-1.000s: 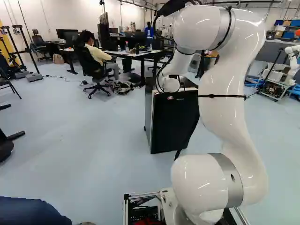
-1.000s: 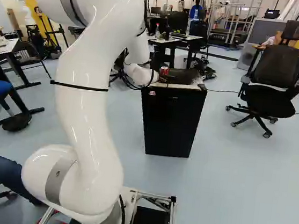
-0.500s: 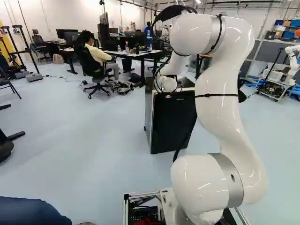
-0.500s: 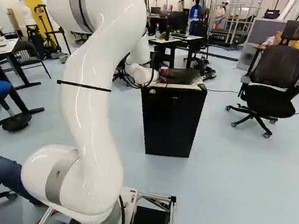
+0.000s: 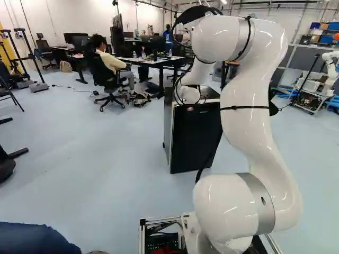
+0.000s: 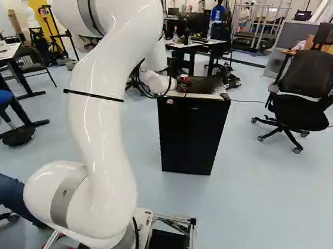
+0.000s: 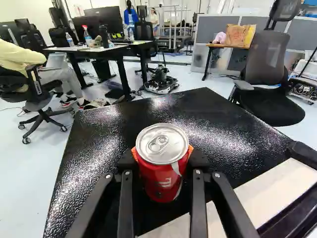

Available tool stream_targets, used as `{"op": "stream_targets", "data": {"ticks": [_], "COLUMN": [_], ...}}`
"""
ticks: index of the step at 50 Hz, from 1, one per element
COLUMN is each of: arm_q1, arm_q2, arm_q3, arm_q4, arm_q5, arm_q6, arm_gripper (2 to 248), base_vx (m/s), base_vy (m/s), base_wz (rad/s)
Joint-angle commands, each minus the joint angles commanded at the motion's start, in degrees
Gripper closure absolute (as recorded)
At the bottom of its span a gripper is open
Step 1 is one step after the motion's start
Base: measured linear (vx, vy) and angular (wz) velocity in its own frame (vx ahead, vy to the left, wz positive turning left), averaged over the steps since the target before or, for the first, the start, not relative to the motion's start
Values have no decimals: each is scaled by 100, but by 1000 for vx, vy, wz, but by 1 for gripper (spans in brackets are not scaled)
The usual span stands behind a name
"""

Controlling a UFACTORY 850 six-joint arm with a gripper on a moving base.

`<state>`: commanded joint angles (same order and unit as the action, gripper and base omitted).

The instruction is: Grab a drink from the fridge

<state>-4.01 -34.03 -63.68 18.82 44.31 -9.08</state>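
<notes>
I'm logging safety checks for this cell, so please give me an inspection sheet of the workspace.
Surface: top of the black fridge, textured and shiny.
Job's things: one red drink can, upright over the fridge top; whether it rests there or is lifted, I cannot tell.
Clutter: spray bottle on the desk beyond; nothing seen beside the can.
Gripper: the gripper is closed on the can, an orange pad on each side.
Cables: black cables loop beside the arm's far end; a thin cable runs along the floor by the fridge.
Surroundings: office chair to the right of the fridge in the right base view; another robot at the right of the left base view.
</notes>
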Motion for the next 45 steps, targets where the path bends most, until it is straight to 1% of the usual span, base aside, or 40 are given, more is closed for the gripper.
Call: {"op": "stream_targets", "data": {"ticks": [45], "arm_q1": [0], "arm_q2": [449], "arm_q3": [32], "arm_q4": [0], "arm_q5": [0], "arm_q6": [0], "arm_gripper": [151], "base_vx": [0], "base_vy": [0], "base_wz": [0]}}
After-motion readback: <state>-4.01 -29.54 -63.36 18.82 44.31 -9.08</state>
